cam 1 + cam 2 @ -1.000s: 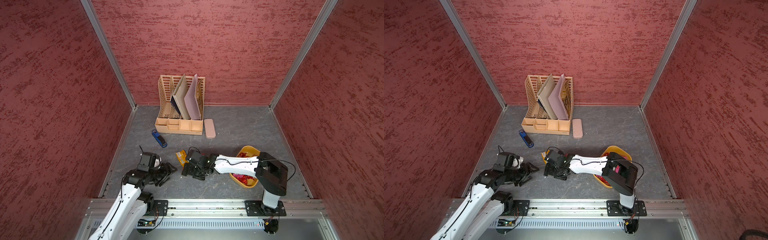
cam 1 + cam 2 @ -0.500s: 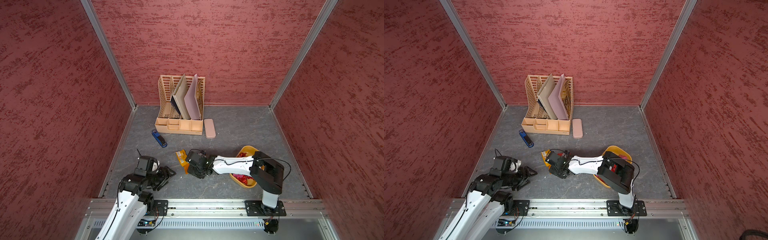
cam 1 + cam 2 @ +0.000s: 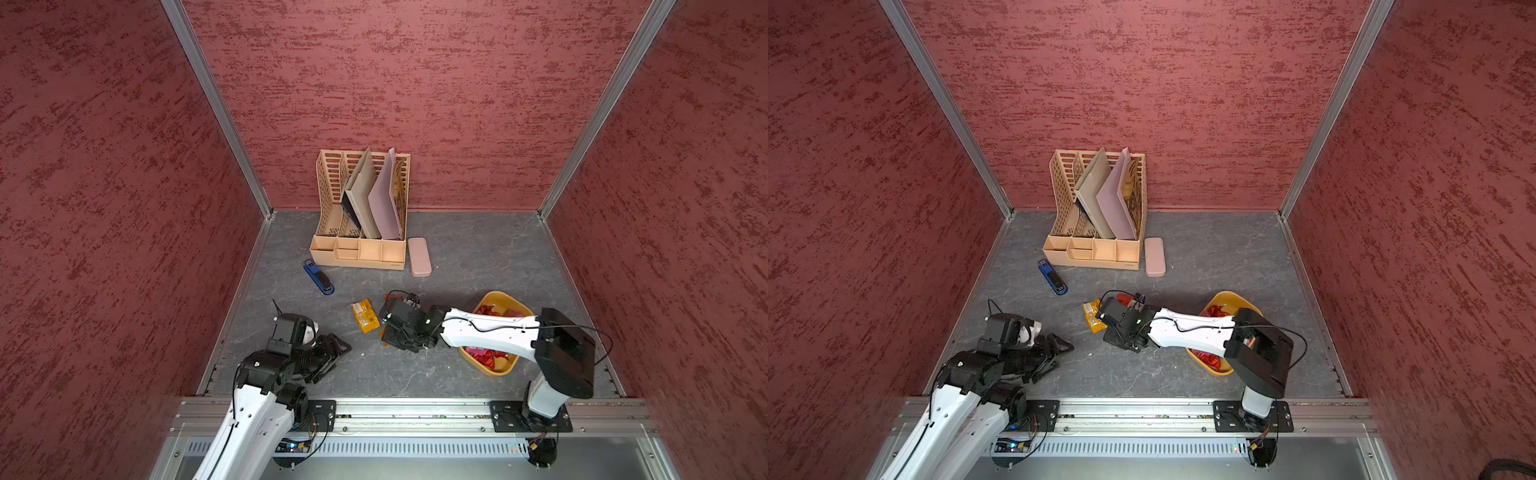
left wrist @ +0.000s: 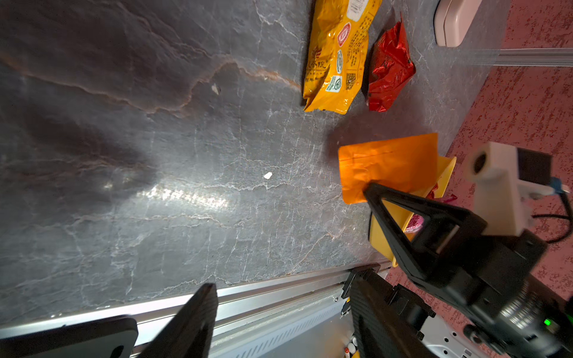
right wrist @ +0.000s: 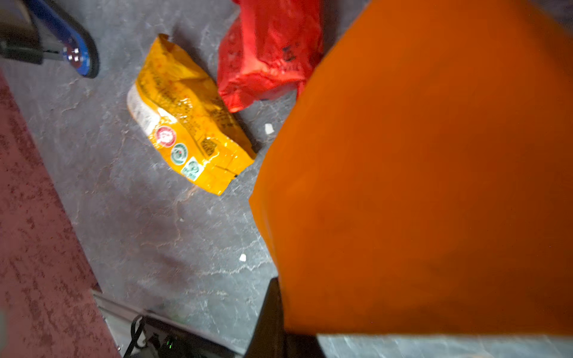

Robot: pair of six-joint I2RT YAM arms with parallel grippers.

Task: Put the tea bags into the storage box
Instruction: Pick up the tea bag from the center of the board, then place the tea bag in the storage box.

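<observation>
Since a second ago, our right tool (image 4: 372,189) has gone from wide open to clamped on the flat orange foil packet (image 4: 387,167), pinching it near one corner. The packet seems lifted just off the grey desk (image 3: 415,374). Our left tool (image 3: 337,344) hangs low nearby, jaws apart, holding nothing.

We see the crinkly yellow foil packet (image 3: 365,318) and a shiny red foil packet (image 4: 389,68) lying on the desk close to the grasp. The shallow mustard-yellow plastic tray (image 3: 505,296), already holding red packets (image 3: 486,311), sits partly under our right forearm.

We judge the corner pinch the main risk: slick foil may slide out mid-swing. The packet fills our right wrist view, so we carry half blind. Its dangling edge could catch the tray's low rim and drop outside, or our forearm could shove the tray.
</observation>
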